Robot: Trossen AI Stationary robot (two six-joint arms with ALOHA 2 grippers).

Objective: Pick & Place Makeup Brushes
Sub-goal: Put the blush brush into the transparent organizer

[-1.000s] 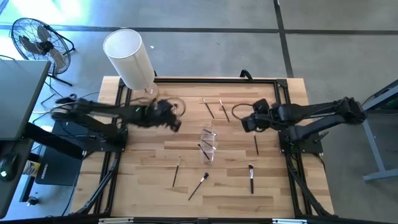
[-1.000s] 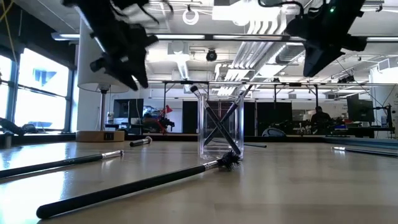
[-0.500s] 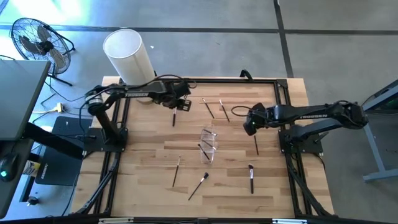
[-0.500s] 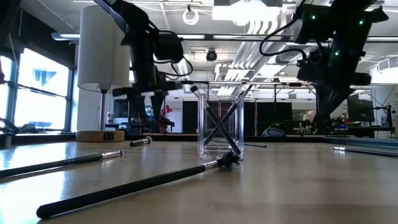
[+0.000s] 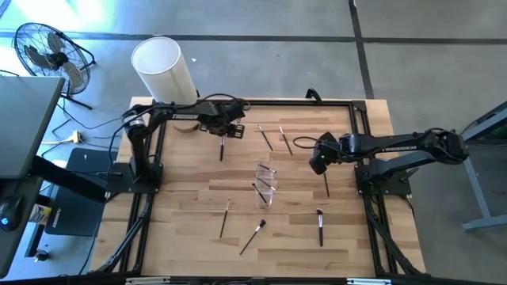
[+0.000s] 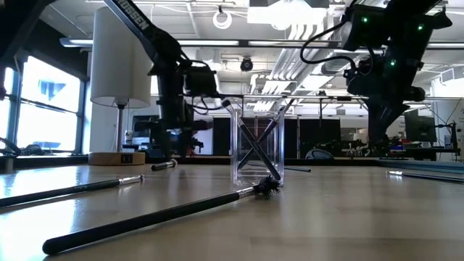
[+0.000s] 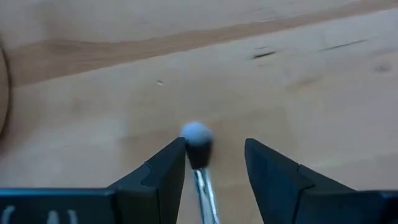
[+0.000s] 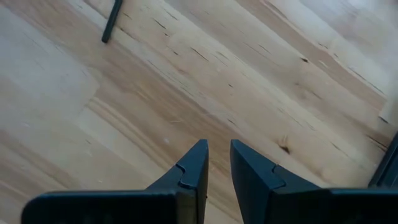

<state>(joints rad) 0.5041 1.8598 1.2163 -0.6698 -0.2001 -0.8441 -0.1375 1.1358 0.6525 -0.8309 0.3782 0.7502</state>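
Several makeup brushes lie flat on the wooden table: one (image 5: 223, 147) near the far edge, two (image 5: 264, 137) (image 5: 285, 139) beside it, one (image 5: 325, 184) at right and three near the near edge (image 5: 252, 236). Two more stand crossed in the upright clear cup (image 6: 257, 148). My left gripper (image 5: 226, 129) is low over the far brush and open. In its wrist view the fingers stand either side of the brush's pale bristle tip (image 7: 196, 133) and silver ferrule; whether one finger touches it I cannot tell. My right gripper (image 5: 318, 157) hovers over bare wood, open by a narrow gap (image 8: 219, 163).
A tall white cylinder (image 5: 165, 73) stands at the table's far left corner, with a round wooden thing (image 5: 186, 124) at its foot close to my left gripper. Black rails (image 5: 348, 103) frame the table. Bare wood lies between the cup and my right gripper.
My left arm has swung from the table's left middle toward the far edge and come down over the far brush, fingers pointing down. My right gripper has come down closer to the table. No brush has moved.
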